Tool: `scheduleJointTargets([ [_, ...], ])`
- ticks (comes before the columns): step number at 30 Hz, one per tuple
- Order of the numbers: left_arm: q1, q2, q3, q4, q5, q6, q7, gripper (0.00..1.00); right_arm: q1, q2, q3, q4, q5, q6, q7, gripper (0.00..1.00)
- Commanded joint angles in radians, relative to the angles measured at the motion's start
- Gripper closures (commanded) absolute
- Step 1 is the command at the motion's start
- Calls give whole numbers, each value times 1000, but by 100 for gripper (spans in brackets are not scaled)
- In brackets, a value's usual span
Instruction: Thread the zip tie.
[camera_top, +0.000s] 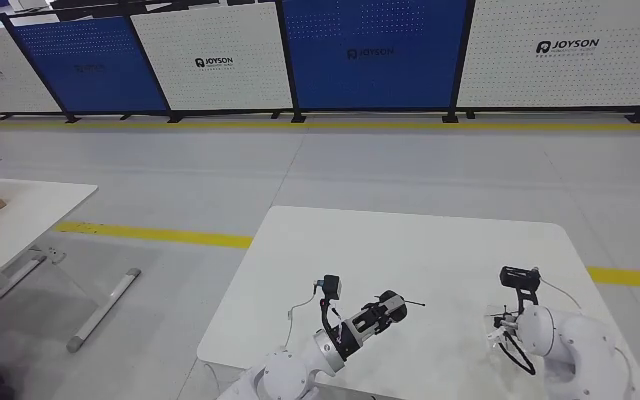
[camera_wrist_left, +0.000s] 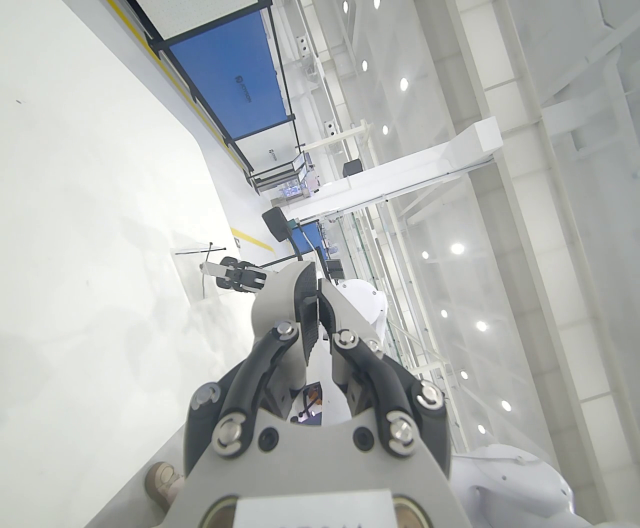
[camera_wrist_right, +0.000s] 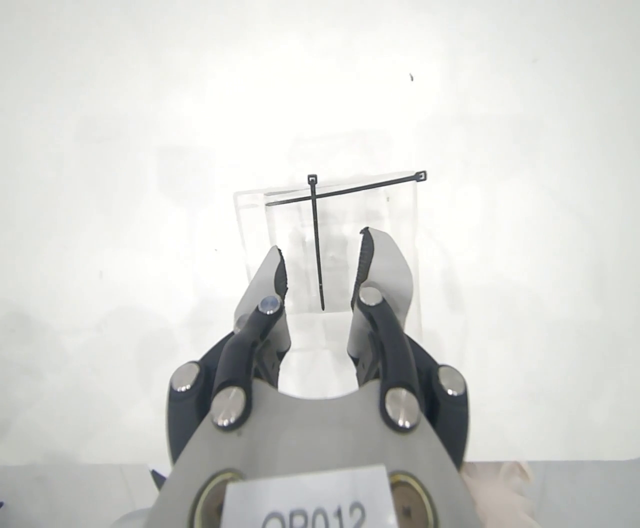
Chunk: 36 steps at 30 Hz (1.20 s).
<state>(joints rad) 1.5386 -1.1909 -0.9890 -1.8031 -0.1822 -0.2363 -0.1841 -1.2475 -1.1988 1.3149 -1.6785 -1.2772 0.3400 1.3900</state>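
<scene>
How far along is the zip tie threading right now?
Nothing looks threaded: two zip ties lie crossed, unlooped, on the clear stand. In hand: the right gripper hovers open over one tie; the left gripper is shut. Left: grasp it, then feed its tail through its head.

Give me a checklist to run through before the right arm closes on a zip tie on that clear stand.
1. Right gripper jaws open: ok.
2. First zip tie lined up between the jaws: ok.
3. Second zip tie clear of the first: not ok, it crosses it near the head.
4. Jaws at the tie's height above the clear stand: cannot tell.
5. Left gripper out of the way: ok, jaws shut, apart from the stand.
6. Left gripper holding a tie: yes.
</scene>
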Motion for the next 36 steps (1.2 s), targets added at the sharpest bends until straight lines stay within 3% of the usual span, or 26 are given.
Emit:
scheduleJointTargets([
  [1,0,0,0,0,0,0,0,100,7,2,-5,11,5,0,0,69],
  [24,0,0,0,0,0,0,0,100,23,32,-43,39,41,0,0,76],
  [36,0,0,0,0,0,0,0,100,70,48,-74,93,87,0,0,90],
])
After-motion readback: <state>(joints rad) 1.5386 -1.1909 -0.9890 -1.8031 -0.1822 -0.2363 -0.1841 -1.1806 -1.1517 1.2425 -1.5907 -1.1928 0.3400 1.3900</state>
